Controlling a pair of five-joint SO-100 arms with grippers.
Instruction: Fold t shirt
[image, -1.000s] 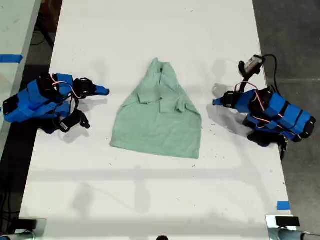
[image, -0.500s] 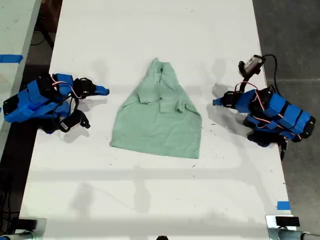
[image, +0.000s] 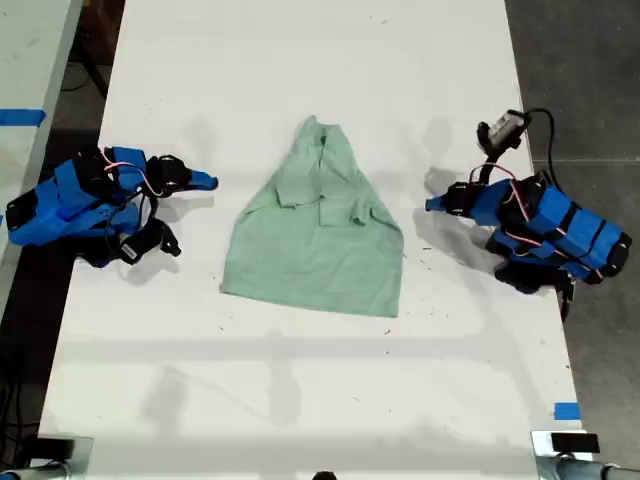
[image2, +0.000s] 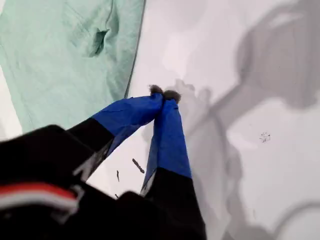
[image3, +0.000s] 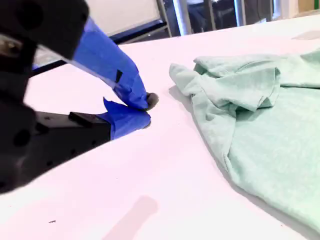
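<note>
The t shirt (image: 318, 240) lies flat in the middle of the white table (image: 300, 80). Its sleeves are folded in, so it looks narrow at the exterior view's top and wide lower down. One blue arm (image: 90, 200) rests at the exterior view's left and another blue arm (image: 535, 230) at its right. Neither touches the shirt. My first gripper (image2: 164, 97) is closed with nothing in it. My second gripper (image3: 146, 111) sits low by the shirt's edge, closed and empty too.
</note>
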